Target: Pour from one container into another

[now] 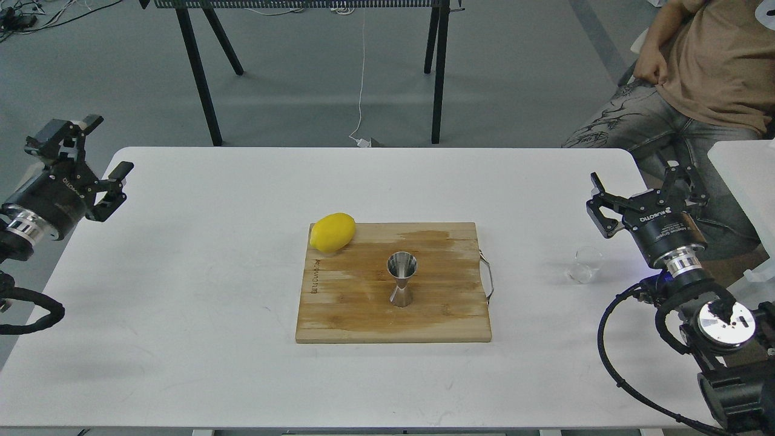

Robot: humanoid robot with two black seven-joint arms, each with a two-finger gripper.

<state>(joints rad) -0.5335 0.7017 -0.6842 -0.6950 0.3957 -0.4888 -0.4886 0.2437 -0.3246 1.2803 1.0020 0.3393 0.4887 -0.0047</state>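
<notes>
one lemon (pixel 332 232), one jigger (pixel 402 279), one cup (pixel 585 264)

Grey floor (pixel 514 79), smooth, evenly lit. At the far side, black splayed legs (pixel 200 72) of a stand with a perforated black top edge (pixel 290 3). White cable (pixel 361 72) hanging down between the legs to a plug on the floor. More cables (pixel 24 18) tangled at top left. White table (pixel 181 303) with rounded corners across the foreground. Second white tabletop (pixel 745 169) at the right edge. Seated person (pixel 696 79) at top right, tan shirt, patterned grey trousers.
</notes>
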